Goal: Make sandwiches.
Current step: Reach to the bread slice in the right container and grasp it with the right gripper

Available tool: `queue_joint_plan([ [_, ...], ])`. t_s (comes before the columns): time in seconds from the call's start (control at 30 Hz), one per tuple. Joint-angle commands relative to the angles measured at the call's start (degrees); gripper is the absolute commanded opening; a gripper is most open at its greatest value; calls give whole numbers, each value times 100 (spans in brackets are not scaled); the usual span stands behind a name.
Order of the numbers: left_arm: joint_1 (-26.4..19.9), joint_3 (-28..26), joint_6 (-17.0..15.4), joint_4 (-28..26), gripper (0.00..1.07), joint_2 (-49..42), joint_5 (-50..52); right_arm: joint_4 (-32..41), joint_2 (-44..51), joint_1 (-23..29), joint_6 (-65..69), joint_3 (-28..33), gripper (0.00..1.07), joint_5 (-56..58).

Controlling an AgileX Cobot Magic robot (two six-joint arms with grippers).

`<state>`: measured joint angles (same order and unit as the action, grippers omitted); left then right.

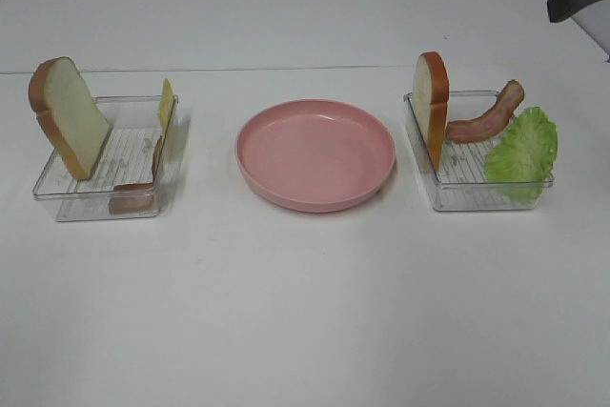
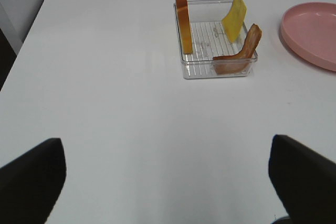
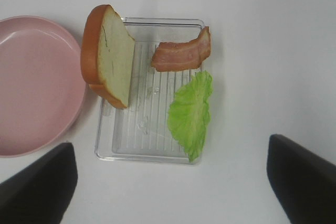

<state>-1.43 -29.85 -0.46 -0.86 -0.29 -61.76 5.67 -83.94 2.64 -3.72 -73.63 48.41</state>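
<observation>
Left gripper point(image 2: 167, 156): your jaws here are spread wide and grip no part; both dark fingers point(image 2: 31, 182) hang over bare table point(image 2: 105, 103)
Right gripper point(image 3: 168, 156): spread wide as well, gripping nothing; you see it from above, with the right tray point(image 3: 152, 153) just ahead of the fingertips
Left tray point(image 2: 185, 69): clear and ribbed, well ahead of your left gripper, on the left of the high view
Left bread slice point(image 2: 181, 11): stands on edge along the tray wall farthest from the plate, leaning a little
Cheese point(image 2: 234, 15): thin yellow square, propped upright in the far corner on the plate side
Left bacon strip point(image 2: 244, 51): curved, one end flat on the tray floor, the other rising against the plate-side wall
Plate point(image 1: 315, 154): pink and round, between the two trays and apart from both
Right bread slice point(image 3: 107, 53): upright on edge at the wall nearest the plate, brown crust turned toward the plate
Right bacon strip point(image 3: 181, 53): arched across the far end of the right tray, one end up on the rim
Lettuce point(image 3: 191, 111): ruffled green leaf, leaning on the outer wall and spilling over its rim
Sandwiches: you have no stack yet; the parts sit split between the two trays
</observation>
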Motion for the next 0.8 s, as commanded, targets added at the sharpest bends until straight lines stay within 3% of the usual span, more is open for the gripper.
queue_joint_plan([
  [0.03,-17,11,-11,-6,98,-34,23,80,-138,-6,-74,-206,94,143],
  [0.1,-17,11,-11,-6,98,-34,23,178,-550,69,-109,-751,94,447],
  [0.2,-17,11,-11,-6,98,-34,23,115,-630,132,-120,-842,94,487],
  [0.27,-17,11,-11,-6,98,-34,23,-195,-945,579,-52,-1249,94,573],
  [0.37,-17,11,-11,-6,98,-34,23,-264,-1020,670,-6,-1352,94,590],
  [0.5,-17,11,-11,-6,98,-34,23,-808,-1599,1175,430,-1914,94,848],
  [0.8,-17,11,-11,-6,98,-34,23,-968,-2555,1329,561,-2939,94,1490],
])
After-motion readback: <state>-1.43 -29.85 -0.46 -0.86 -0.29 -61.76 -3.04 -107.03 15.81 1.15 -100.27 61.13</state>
